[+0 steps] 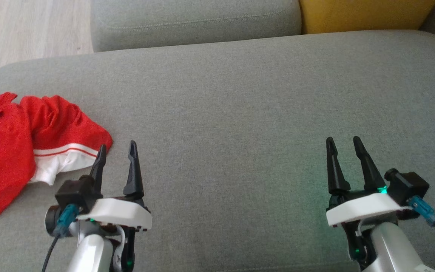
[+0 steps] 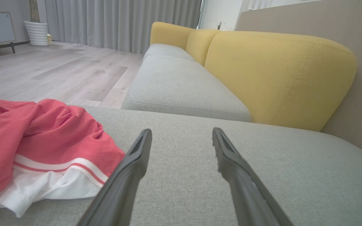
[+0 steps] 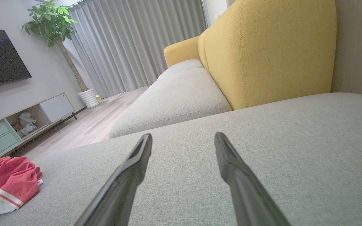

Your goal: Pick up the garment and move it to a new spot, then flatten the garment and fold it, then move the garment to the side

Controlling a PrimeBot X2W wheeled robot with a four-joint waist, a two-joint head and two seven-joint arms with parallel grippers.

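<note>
The garment (image 1: 21,139) is red with a white hem and red stripe, lying crumpled at the left end of the grey sofa cushion (image 1: 240,98). My left gripper (image 1: 117,148) stands open just right of its hem, its left fingertip at the cloth's edge, nothing between the fingers. In the left wrist view the garment (image 2: 39,141) lies left of the open left gripper (image 2: 181,133). Far to the right my right gripper (image 1: 343,140) is open over bare cushion. The right wrist view has the garment (image 3: 8,182) at lower left, well away from the right gripper (image 3: 182,136).
A second grey seat cushion (image 1: 195,20) and a yellow backrest (image 1: 364,15) lie beyond the far edge. Wooden floor (image 1: 28,26) runs past the cushion's left edge. A TV unit (image 3: 24,122), a plant (image 3: 53,28) and curtains (image 3: 137,44) stand further off.
</note>
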